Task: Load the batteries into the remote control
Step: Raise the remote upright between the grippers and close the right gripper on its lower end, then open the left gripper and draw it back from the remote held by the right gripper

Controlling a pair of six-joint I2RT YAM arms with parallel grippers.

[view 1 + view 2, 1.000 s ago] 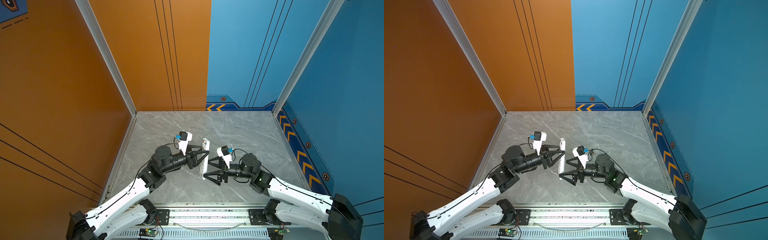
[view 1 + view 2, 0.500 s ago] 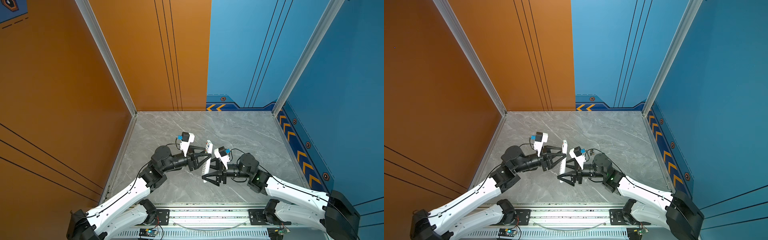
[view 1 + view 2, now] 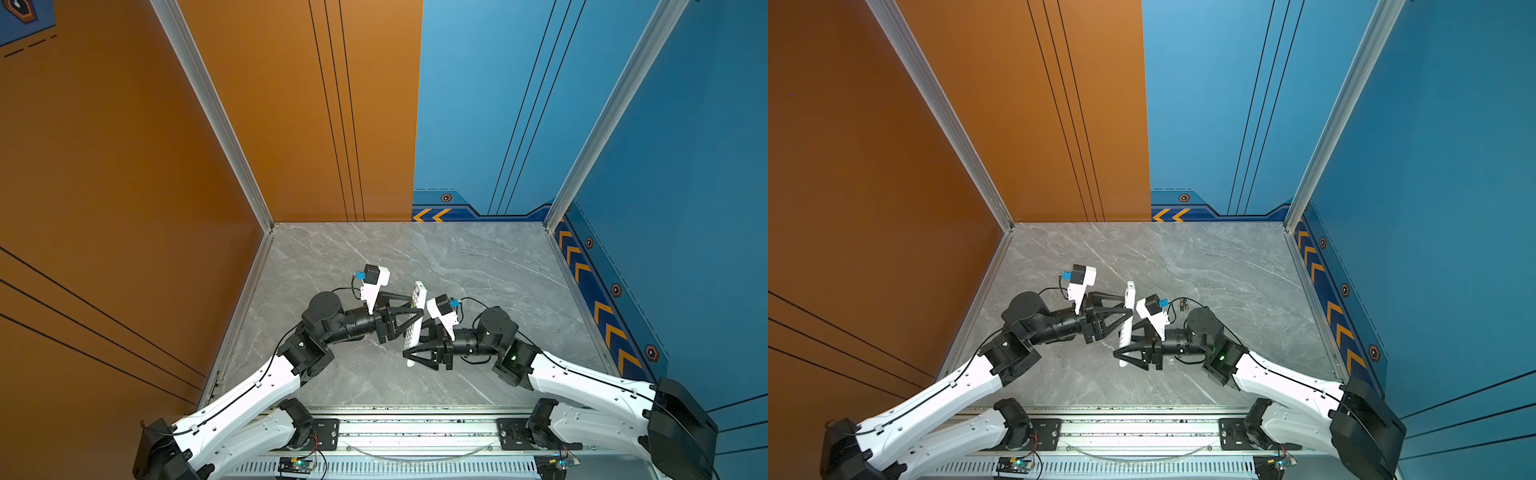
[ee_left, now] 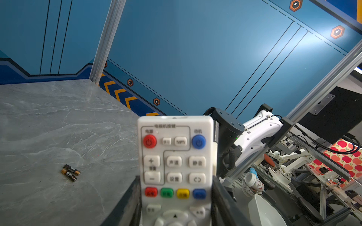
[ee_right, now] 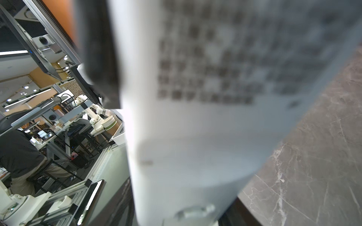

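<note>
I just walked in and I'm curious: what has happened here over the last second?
The right gripper was already beside the remote control and edged a little closer. Its wide-open jaws have narrowed around the remote's near end, but I cannot tell whether they grip it yet. The left gripper kept its hold on the remote farther up, and the remote itself barely shifted.

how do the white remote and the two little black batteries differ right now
The long white plastic remote control is gripped by the left gripper; the two small black-and-gold batteries lie loose on the grey table. The remote is far longer and flat; the batteries are short cylinders.
</note>
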